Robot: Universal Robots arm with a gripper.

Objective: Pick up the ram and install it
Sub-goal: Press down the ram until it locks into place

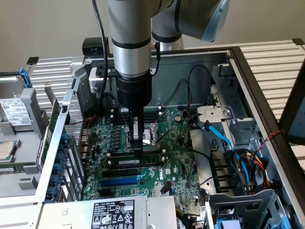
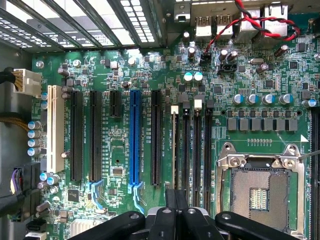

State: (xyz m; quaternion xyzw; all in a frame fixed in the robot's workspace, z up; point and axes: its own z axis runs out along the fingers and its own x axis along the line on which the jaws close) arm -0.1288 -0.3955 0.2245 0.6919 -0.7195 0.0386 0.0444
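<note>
The gripper (image 1: 137, 153) presses the ram (image 1: 138, 161) into a motherboard (image 1: 178, 164) slot.

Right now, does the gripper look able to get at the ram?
Probably yes. The gripper stands right at the ram on the motherboard, with nothing between them. The cables lie off to the exterior view's right.
</note>
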